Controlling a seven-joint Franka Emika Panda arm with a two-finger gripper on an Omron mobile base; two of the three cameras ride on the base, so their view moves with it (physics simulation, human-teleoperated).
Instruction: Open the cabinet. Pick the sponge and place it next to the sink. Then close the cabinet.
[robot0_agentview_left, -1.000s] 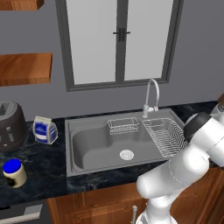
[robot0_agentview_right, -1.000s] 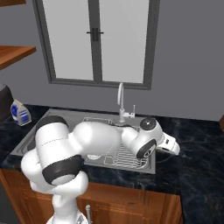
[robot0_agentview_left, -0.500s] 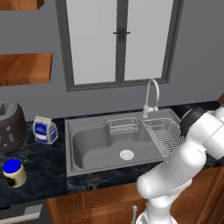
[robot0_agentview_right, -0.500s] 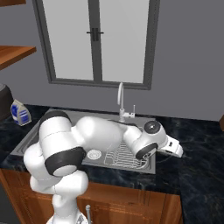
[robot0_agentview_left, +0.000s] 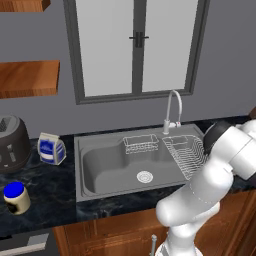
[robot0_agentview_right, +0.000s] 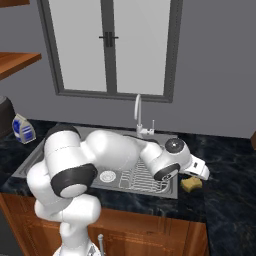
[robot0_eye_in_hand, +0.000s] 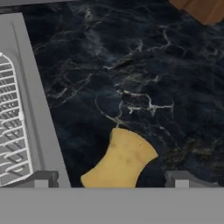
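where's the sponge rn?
The sponge lies on the dark counter just right of the sink, under the gripper.

Sinks: 1 (robot0_agentview_left: 100, 165)
Faucets: 1 (robot0_agentview_left: 172, 107)
Wire racks: 2 (robot0_agentview_left: 140, 144) (robot0_agentview_left: 186, 152)
Sponges: 1 (robot0_eye_in_hand: 120, 159)
Toasters: 1 (robot0_agentview_left: 12, 142)
Cartons: 1 (robot0_agentview_left: 50, 148)
Blue-lidded jars: 1 (robot0_agentview_left: 15, 197)
Windows: 1 (robot0_agentview_left: 137, 47)
Wall shelves: 2 (robot0_agentview_left: 27, 77) (robot0_agentview_left: 22, 5)

Even, flat rendered light, soft shadows, no glare; the hand view looks slightly blurred.
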